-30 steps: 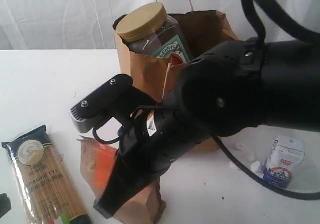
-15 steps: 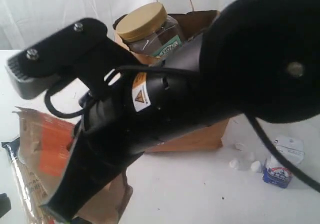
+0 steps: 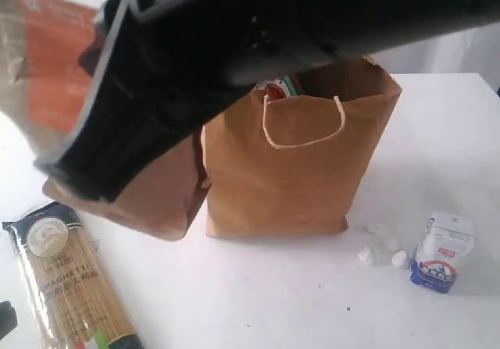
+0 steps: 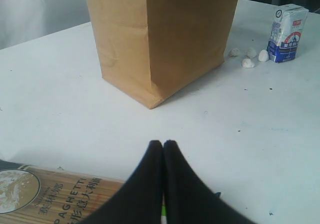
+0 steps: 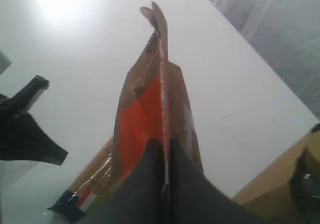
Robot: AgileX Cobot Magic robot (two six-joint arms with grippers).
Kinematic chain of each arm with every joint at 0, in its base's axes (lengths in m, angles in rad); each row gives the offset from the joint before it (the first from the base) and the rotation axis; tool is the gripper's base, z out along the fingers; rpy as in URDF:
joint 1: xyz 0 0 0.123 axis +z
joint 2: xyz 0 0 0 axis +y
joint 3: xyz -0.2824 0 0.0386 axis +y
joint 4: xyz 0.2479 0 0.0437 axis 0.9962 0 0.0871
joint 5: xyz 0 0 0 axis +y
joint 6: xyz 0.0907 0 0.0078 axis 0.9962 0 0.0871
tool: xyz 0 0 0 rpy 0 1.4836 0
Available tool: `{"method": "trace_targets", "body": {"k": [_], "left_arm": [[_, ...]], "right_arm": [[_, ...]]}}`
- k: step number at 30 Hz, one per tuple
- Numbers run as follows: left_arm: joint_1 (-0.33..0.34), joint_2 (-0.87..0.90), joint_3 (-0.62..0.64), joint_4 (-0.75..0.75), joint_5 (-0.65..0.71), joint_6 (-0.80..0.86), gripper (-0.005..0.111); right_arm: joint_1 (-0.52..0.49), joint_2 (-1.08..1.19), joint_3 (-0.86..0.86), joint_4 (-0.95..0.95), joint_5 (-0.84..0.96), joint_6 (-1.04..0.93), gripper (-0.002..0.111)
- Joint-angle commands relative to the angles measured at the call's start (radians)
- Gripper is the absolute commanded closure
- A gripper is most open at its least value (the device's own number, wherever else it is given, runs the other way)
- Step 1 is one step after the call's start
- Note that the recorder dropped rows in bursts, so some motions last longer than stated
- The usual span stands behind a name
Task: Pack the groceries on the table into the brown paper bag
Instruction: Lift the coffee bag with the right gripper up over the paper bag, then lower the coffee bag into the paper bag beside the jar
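Gripping the orange-labelled brown pouch (image 5: 145, 103) by one edge in the clenched right pincer (image 5: 163, 149), up in the air above the counter (image 3: 273, 302), left of the upright brown paper bag (image 3: 289, 169). Hovering the left pincer (image 4: 163, 145), clamped on nothing, low over the blue-ended spaghetti packet (image 3: 66, 286) at near left. Spotting the small white-blue packet (image 3: 443, 251) standing right of the bag.

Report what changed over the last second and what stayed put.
The right gripper, shut on the orange-labelled brown pouch, has swung it up from table level beside the spaghetti packet to high up, left of the brown paper bag. Nothing was let go. The bag, spaghetti packet, small white-blue packet, white lumps and the shut, empty left gripper stayed put.
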Motion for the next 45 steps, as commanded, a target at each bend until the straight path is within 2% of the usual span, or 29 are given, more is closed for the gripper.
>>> {"method": "trace_targets", "body": {"k": [1, 7, 11, 14, 18, 20, 45], "left_arm": [[0.001, -0.005, 0.003, -0.001, 0.005, 0.001, 0.107], [0.001, -0.005, 0.003, -0.001, 0.005, 0.001, 0.107], [0.001, -0.005, 0.003, -0.001, 0.005, 0.001, 0.107], [0.001, -0.005, 0.003, -0.001, 0.005, 0.001, 0.107], [0.001, -0.005, 0.003, -0.001, 0.005, 0.001, 0.107], [0.001, -0.005, 0.003, -0.001, 0.005, 0.001, 0.107], [0.001, -0.005, 0.003, -0.001, 0.005, 0.001, 0.107]], "right_arm": [[0.0, -0.064, -0.017, -0.217, -0.035, 0.173, 0.108], [0.0, -0.114, -0.03, -0.414, -0.011, 0.337, 0.108], [-0.002, -0.14, -0.051, -0.6, 0.099, 0.457, 0.108], [-0.047, -0.153, -0.05, -0.684, 0.134, 0.507, 0.108], [-0.181, -0.153, -0.05, -0.688, 0.139, 0.543, 0.108], [-0.217, -0.153, -0.05, -0.686, 0.125, 0.558, 0.108], [-0.421, 0.043, -0.05, -0.591, -0.059, 0.584, 0.108]]}}
